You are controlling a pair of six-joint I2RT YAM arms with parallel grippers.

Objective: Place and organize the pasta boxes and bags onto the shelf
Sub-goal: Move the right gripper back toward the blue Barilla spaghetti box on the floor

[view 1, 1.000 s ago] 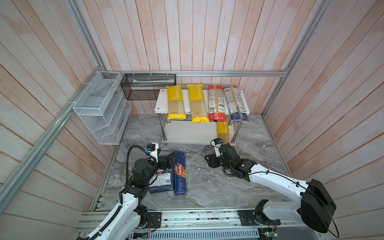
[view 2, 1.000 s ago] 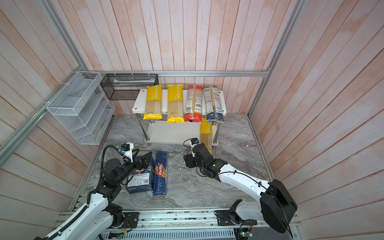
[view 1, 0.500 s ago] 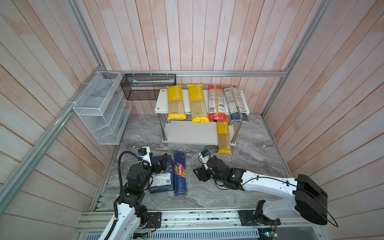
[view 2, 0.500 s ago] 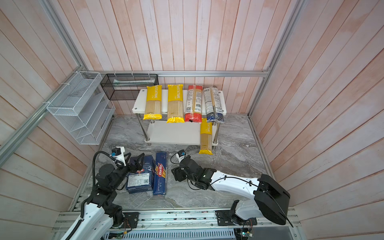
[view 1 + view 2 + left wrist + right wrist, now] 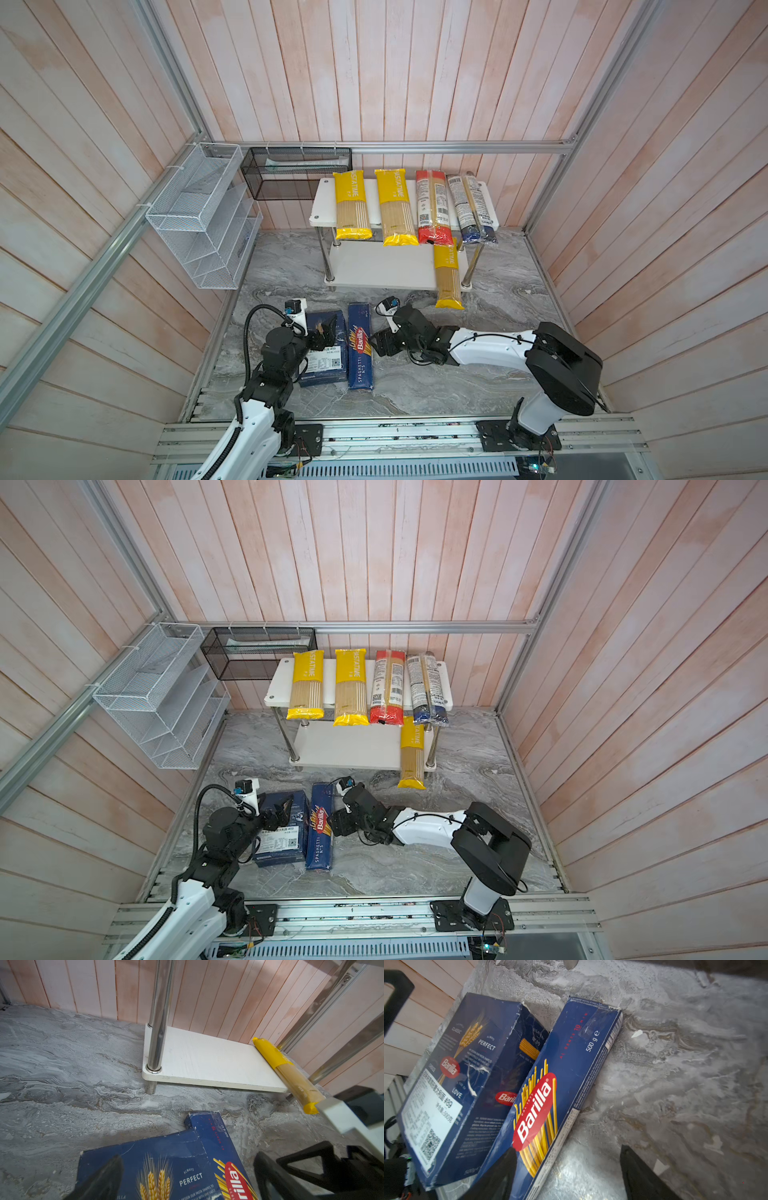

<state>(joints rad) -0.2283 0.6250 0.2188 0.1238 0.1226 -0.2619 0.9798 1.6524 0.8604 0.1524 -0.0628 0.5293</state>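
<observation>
Two dark blue Barilla pasta boxes lie side by side on the marble floor: a wide one (image 5: 326,365) (image 5: 467,1074) and a narrow spaghetti one (image 5: 360,347) (image 5: 560,1076). My left gripper (image 5: 326,328) (image 5: 187,1178) hangs open over the wide box's far end (image 5: 166,1163). Open too, my right gripper (image 5: 380,343) (image 5: 571,1178) straddles the narrow box's right edge, one finger (image 5: 500,1176) over its face. On the shelf's top board (image 5: 322,208) lie two yellow bags (image 5: 352,205) (image 5: 395,208), a red-ended one (image 5: 433,205) and a blue-ended one (image 5: 471,208). A third yellow bag (image 5: 448,274) overhangs the lower board (image 5: 374,266).
A white wire-mesh rack (image 5: 199,216) hangs on the left wall and a black mesh basket (image 5: 297,174) on the back wall beside the shelf. Chrome legs (image 5: 158,1022) stand at the shelf's corners. Wooden walls close in on three sides; a metal rail (image 5: 374,432) runs along the front.
My right gripper has drawn back from the lower board, leaving the yellow bag there, moved front-left to the narrow box and opened wider. The left gripper has stayed over the wide box.
</observation>
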